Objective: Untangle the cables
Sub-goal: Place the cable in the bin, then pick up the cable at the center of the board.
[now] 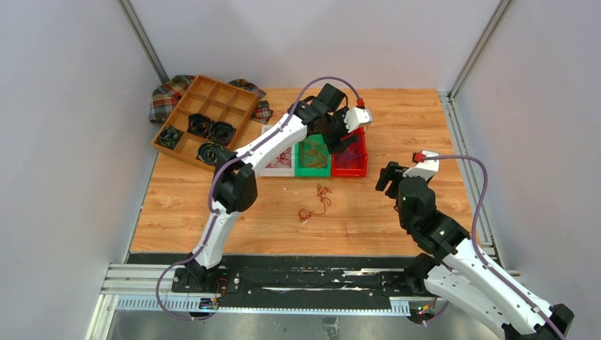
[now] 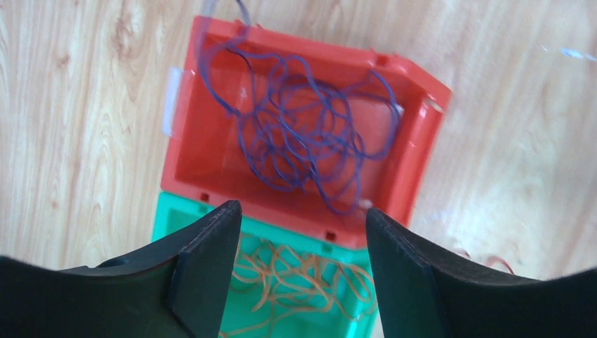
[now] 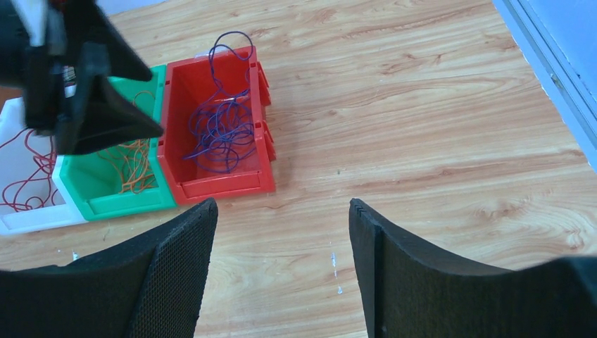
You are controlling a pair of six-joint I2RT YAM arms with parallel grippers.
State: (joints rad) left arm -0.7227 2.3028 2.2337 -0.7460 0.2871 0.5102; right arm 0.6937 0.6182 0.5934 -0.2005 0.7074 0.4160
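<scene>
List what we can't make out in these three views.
Loose clump: top view, wires too fine to trace knots or count strands.
White bin: right wrist view, cut by the left edge; top view, partly under the left arm.
Green bin: left wrist view, mostly behind the left gripper and past the bottom edge.
Red bin: top view, far end covered by the left gripper.

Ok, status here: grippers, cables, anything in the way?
Left gripper open, empty, over red bin. Right gripper open, empty. Purple cables in red bin, orange cables in green bin, red cables in white bin; small tangle loose on table. Tangle unobstructed.
</scene>
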